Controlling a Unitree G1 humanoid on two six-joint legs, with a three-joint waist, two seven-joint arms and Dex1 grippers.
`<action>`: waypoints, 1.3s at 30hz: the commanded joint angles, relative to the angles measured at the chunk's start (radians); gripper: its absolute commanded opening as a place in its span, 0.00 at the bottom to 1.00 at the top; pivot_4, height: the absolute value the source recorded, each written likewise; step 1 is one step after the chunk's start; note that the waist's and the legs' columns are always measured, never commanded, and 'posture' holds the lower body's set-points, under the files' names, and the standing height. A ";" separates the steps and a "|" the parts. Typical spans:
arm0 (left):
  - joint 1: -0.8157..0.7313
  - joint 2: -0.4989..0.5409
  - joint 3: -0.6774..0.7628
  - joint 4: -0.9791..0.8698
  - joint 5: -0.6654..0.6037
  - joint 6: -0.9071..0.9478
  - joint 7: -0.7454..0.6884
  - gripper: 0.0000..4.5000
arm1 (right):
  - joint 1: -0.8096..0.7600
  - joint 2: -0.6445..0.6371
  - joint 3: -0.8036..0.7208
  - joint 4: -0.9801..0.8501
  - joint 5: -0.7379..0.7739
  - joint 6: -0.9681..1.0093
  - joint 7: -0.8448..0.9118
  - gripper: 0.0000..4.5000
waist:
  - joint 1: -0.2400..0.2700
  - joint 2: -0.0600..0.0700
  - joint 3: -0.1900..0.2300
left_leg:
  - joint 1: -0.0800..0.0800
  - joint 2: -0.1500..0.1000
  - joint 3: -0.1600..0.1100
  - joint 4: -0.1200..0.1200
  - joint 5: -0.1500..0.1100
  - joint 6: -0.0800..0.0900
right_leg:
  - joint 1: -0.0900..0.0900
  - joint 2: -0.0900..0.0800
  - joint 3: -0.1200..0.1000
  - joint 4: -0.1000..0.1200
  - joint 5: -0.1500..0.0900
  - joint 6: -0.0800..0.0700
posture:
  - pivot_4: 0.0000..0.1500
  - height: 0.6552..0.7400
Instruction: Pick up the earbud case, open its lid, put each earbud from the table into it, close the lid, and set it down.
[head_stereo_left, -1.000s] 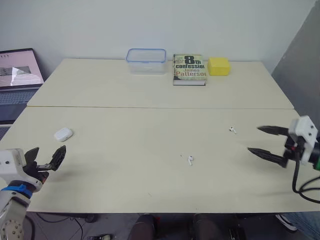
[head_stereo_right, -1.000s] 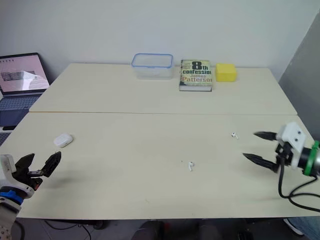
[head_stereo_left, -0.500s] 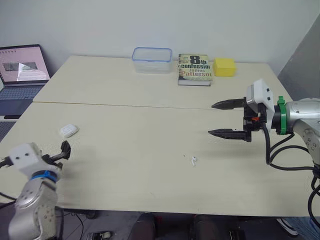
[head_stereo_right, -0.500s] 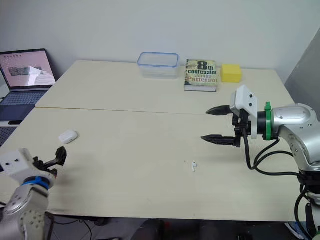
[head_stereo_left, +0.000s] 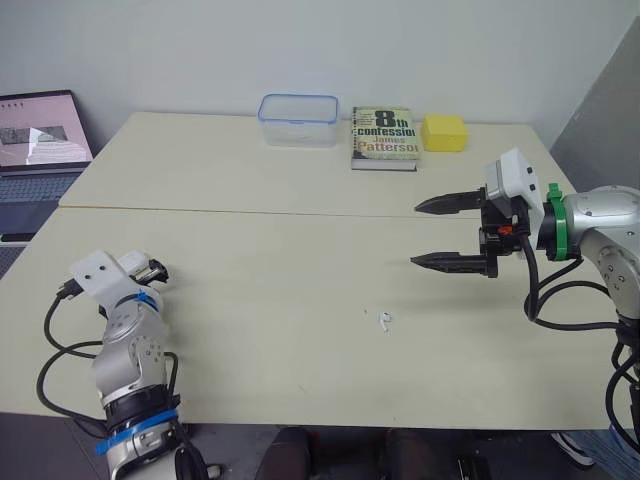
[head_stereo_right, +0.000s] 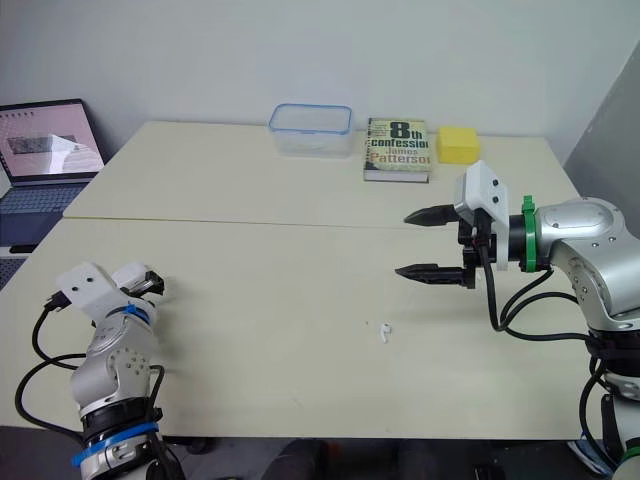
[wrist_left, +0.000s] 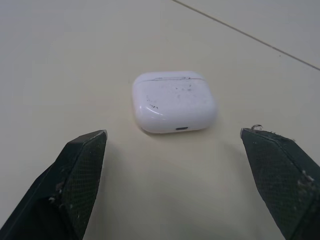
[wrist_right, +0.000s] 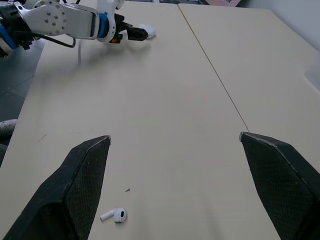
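From the left eye view, the left claw (head_stereo_left: 150, 270) sits low over the worktop (head_stereo_left: 300, 300) near its left edge. The right claw (head_stereo_left: 416, 235) hangs spread wide and empty, above and beyond an earbud (head_stereo_left: 384, 320) lying mid-worktop.

In the left wrist view the likely trouble is a short grasp. If the claw closes from here, it may clip the smooth, rounded earbud case (wrist_left: 173, 101) at its near edge and skid it away. The case lies flat with its lid shut, just ahead of the open fingers, centred between them and touching neither.

The right wrist view puts the earbud well below that open claw, with the case far across the worktop at the left claw's tips.
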 joint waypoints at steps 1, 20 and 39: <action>-0.047 0.038 0.002 0.065 0.023 -0.038 0.010 1.00 | -0.016 0.002 -0.014 -0.026 0.004 0.000 -0.003 0.96 | -0.002 0.000 0.000 | 0.000 0.000 0.000 0.000 0.000 0.000 | 0.000 0.000 0.000 0.000 0.000 0.000 | 1.00 1.00; -0.166 0.169 -0.035 0.386 0.064 -0.128 -0.060 0.67 | 0.035 0.000 -0.037 -0.083 0.016 0.027 -0.035 1.00 | -0.006 0.000 0.000 | 0.000 0.000 -0.001 0.000 0.000 0.000 | -0.001 0.000 0.000 0.001 0.000 0.001 | 1.00 1.00; 0.162 0.223 -0.523 -0.121 0.019 -0.400 -0.933 0.62 | 0.277 -0.098 -0.176 -0.233 0.108 0.166 -0.101 1.00 | 0.017 0.000 0.000 | -0.002 0.000 0.000 0.000 0.000 0.000 | -0.002 -0.002 0.002 -0.001 0.002 -0.002 | 1.00 1.00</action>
